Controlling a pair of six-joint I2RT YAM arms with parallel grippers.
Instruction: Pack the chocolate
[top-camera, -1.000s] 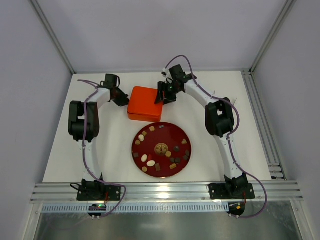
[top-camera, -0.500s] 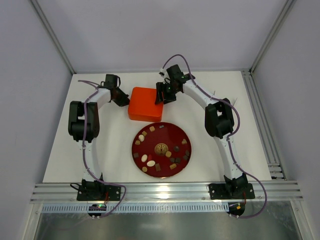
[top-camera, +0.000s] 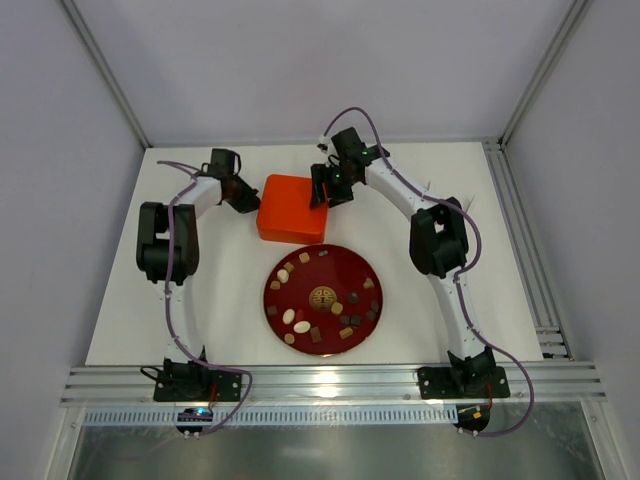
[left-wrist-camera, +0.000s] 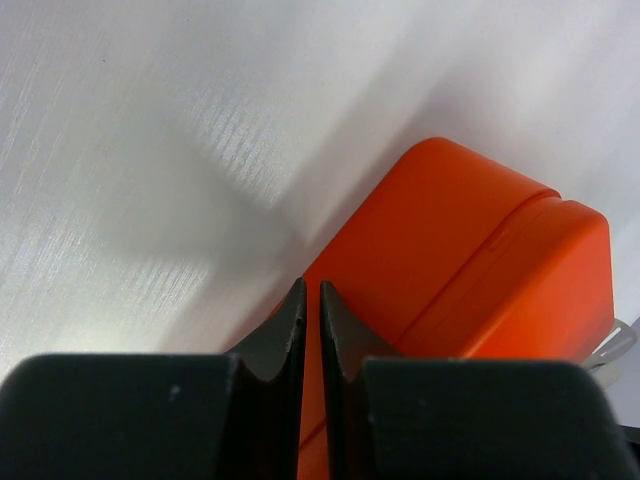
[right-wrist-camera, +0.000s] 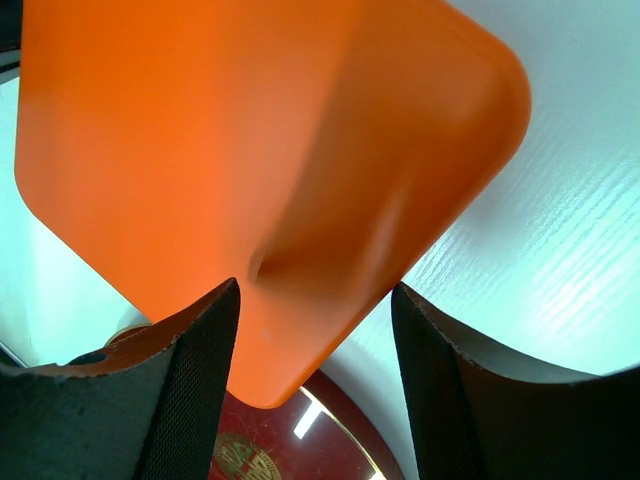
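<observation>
The chocolate (top-camera: 301, 326) lies in loose pieces on a round dark red plate (top-camera: 335, 272), near the middle of the white table (top-camera: 230, 300). The pieces ring a gold emblem (top-camera: 322, 296). Cream and tan ones stand out, but the dark ones blend into the plate and are hard to count. None sits in the orange box (top-camera: 290, 210), which lies just beyond the plate's far edge and whose inside cannot be seen.

The left gripper (top-camera: 246, 198) is at the box's left side. In its wrist view the gripper (left-wrist-camera: 311, 290) has its fingers together with nothing between them. Their tips are at the foot of the box (left-wrist-camera: 450, 230), touching or nearly so, and the contact itself cannot be made out. A seam (left-wrist-camera: 480, 262) crosses the box's side, and bare table (left-wrist-camera: 130, 150) fills the rest.

The right gripper (top-camera: 322, 192) covers the box's far right corner from above. Its wrist view shows the gripper (right-wrist-camera: 315, 310) with its fingers (right-wrist-camera: 200, 380) spread, one on each side of a rounded corner of the box (right-wrist-camera: 250, 150). Only the right one is at the orange edge and the left one is over the box's top, so it does not look clamped on that corner. The box is blurred and cut off at the top. Only a sliver of the plate (right-wrist-camera: 340, 440) shows beneath it.
</observation>
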